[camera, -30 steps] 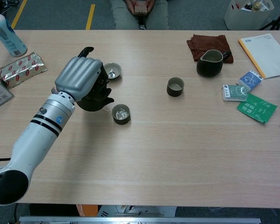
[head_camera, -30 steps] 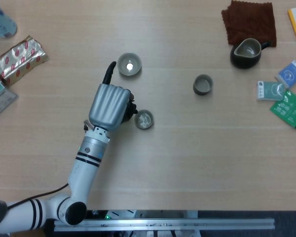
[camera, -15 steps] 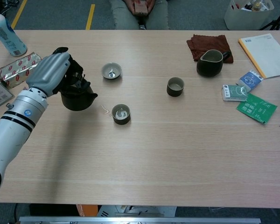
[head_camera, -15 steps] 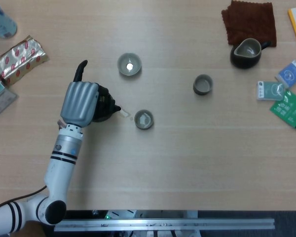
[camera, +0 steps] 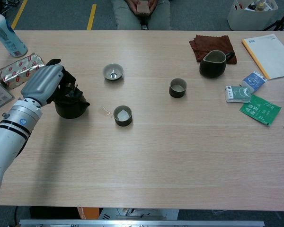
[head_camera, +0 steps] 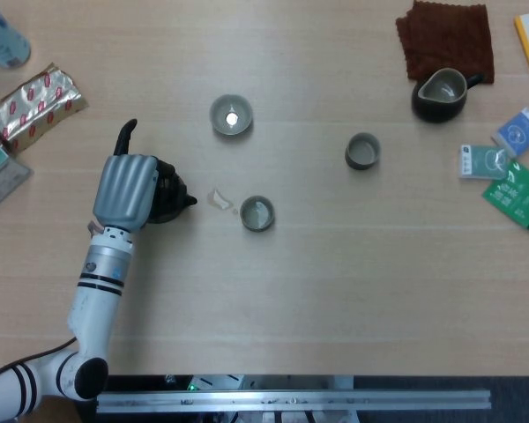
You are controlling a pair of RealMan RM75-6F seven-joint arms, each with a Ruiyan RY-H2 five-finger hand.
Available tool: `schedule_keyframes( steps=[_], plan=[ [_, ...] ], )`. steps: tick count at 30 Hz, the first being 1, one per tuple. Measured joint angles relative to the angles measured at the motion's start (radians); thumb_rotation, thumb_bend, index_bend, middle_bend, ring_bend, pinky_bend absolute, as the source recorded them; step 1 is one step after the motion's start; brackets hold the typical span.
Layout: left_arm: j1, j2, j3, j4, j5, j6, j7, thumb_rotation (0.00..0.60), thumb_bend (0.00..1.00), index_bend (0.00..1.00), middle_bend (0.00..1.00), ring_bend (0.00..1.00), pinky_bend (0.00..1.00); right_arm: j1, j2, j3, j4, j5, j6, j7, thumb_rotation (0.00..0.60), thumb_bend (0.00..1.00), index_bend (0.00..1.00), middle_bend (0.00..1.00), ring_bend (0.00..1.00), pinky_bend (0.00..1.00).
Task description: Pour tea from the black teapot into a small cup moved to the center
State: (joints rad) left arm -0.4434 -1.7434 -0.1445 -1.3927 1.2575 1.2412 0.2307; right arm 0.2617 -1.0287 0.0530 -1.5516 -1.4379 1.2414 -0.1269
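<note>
My left hand [head_camera: 125, 187] [camera: 43, 83] grips the black teapot [head_camera: 168, 202] [camera: 70, 107], which is held just above the table at the left with its spout toward the small cup. That small cup [head_camera: 257, 213] [camera: 123, 115] sits near the table's middle and holds pale liquid. A small wet spill [head_camera: 219, 201] [camera: 105, 111] lies between teapot and cup. A second cup [head_camera: 232, 115] [camera: 113, 72] stands farther back, and a third cup [head_camera: 362, 151] [camera: 178, 87] stands to the right. My right hand shows in neither view.
A dark pitcher [head_camera: 440, 94] [camera: 213, 64] sits by a brown cloth [head_camera: 447, 38] [camera: 209, 45] at the back right. Tea packets [head_camera: 511, 166] [camera: 250, 94] and a yellow-edged pad [camera: 270, 54] lie at the right. A foil packet [head_camera: 35, 99] [camera: 20, 67] and bottle [camera: 6, 34] are at the left.
My left hand has carried the teapot leftward away from the small cup and still holds it just above the table. The cup now holds liquid, and a small spill shows beside it.
</note>
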Motion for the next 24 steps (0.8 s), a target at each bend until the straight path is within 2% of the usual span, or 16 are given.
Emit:
schedule_keyframes(
  steps=[18,24],
  plan=[
    [0.014,-0.027,0.001,0.07,-0.029,-0.041,-0.047,0.6,0.33,0.8,0.83,0.66,0.05,-0.004,-0.002,-0.004,0.005,-0.003,0.0,0.004,0.6,0.2,0.18,0.16,0.0,0.07],
    [0.017,-0.024,0.0,0.065,-0.037,-0.051,-0.052,0.6,0.33,0.74,0.75,0.59,0.05,-0.007,0.001,-0.004,0.004,-0.004,0.005,0.005,0.6,0.2,0.18,0.16,0.0,0.07]
  ],
)
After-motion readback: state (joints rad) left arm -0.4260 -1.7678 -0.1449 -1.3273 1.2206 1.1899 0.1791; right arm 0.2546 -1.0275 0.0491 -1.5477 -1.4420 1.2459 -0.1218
